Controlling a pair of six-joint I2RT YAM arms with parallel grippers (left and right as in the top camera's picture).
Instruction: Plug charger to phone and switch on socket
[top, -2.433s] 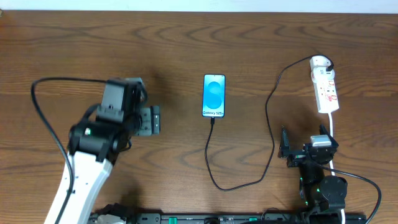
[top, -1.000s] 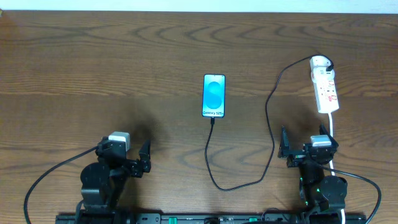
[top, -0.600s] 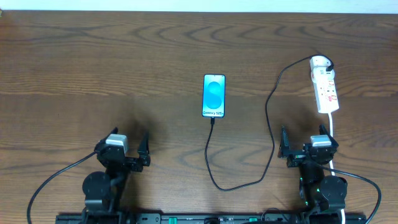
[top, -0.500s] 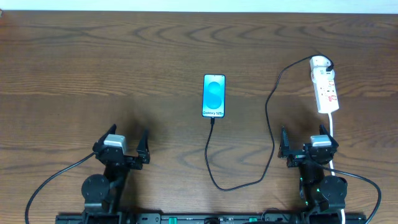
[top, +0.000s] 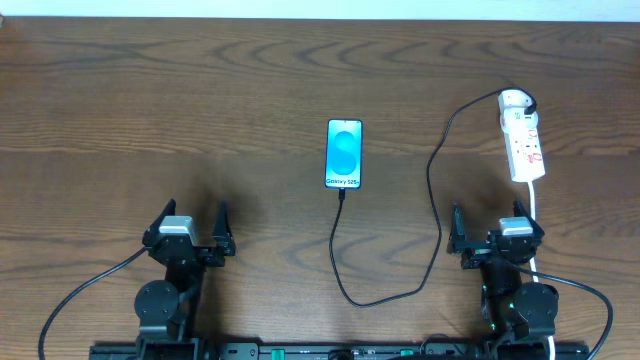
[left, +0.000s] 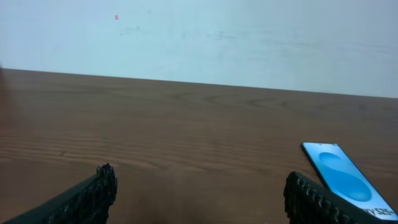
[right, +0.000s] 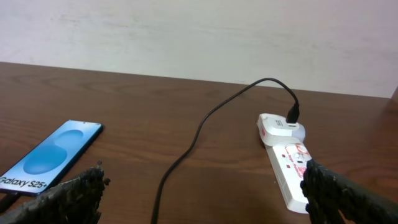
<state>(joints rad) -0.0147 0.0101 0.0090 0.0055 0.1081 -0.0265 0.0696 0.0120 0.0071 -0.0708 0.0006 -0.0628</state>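
— Where's the phone (top: 343, 153)?
— Middle of the worktop (top: 200, 100), screen up. The charger (top: 430, 170) loops from the socket (top: 524, 140), far right, to its near edge. It looks plugged in, though the joint is too small to be sure.
— And the jaws?
— Left jaws and right jaws are both spread wide, holding nothing, at the front edge.

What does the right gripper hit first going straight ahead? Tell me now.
Probably the narrow white oblong power strip: its near end lies in the path of the open right gripper, off to one side. The thin black charger cable crosses the middle farther on. How low the gripper rides is unclear.
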